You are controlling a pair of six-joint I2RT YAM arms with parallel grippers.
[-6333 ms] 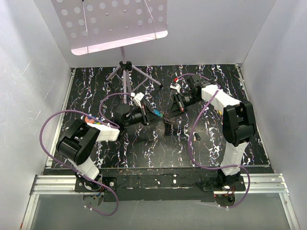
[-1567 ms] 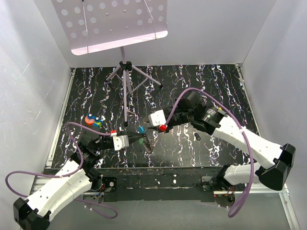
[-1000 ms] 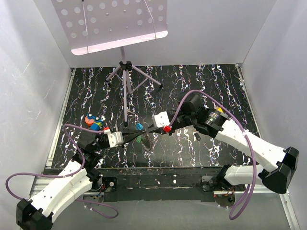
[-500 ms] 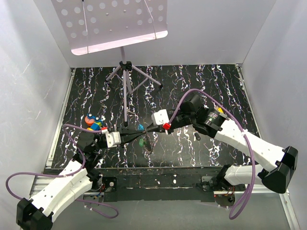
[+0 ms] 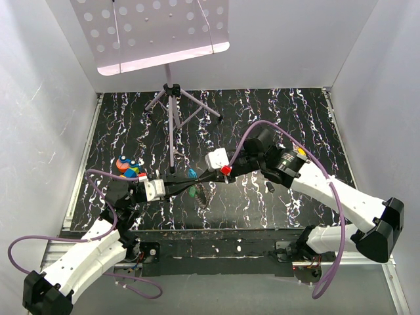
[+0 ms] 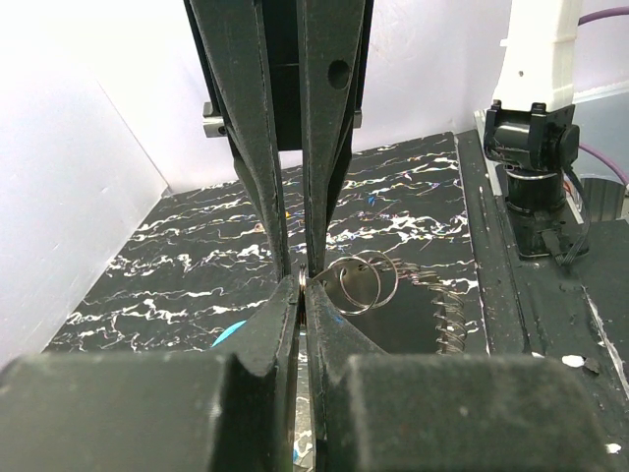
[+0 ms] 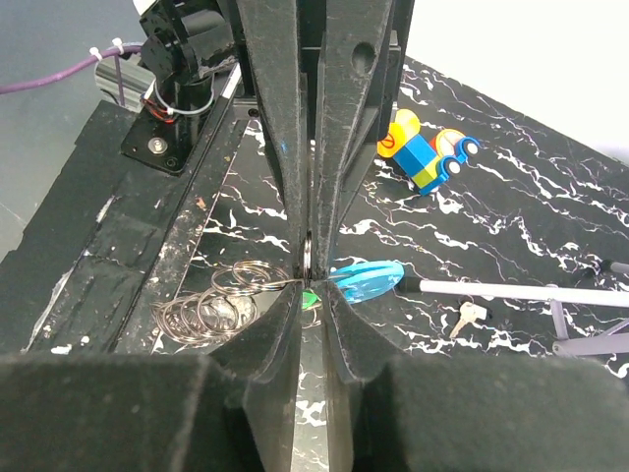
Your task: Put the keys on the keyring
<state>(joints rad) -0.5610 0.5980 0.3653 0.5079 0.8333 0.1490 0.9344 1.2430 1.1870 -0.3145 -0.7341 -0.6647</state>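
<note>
- The left pincer [image 6: 303, 291] and the right pincer [image 7: 311, 291] are meeting tip to tip above the near middle of the black, white-veined marbled mat [image 5: 295, 125], leaving no free room between them
- Outward, a thin leg of the grey tripod music stand [image 5: 172, 88] is lying just behind the tips, and a small red, blue and yellow block toy [image 7: 423, 157] is sitting further left
- The white enclosure walls [image 5: 39, 131] are standing well apart on either side, and the mat is stretching widest behind and to the right
- The keyring [image 7: 211, 310], a chain of linked silver wire rings carrying a translucent blue oval tag [image 7: 366, 280], is hanging right at the tips, its chain trailing to the near side and its tag pointing to the far side
- A small flat silver key [image 7: 470, 315] is lying on the mat beyond the tag, apart from both pincers
- The left pincer is clamping tight on one ring of the keyring
- The right pincer is showing only a narrow slit at that same ring; whether it is pressing the ring, I cannot tell
</note>
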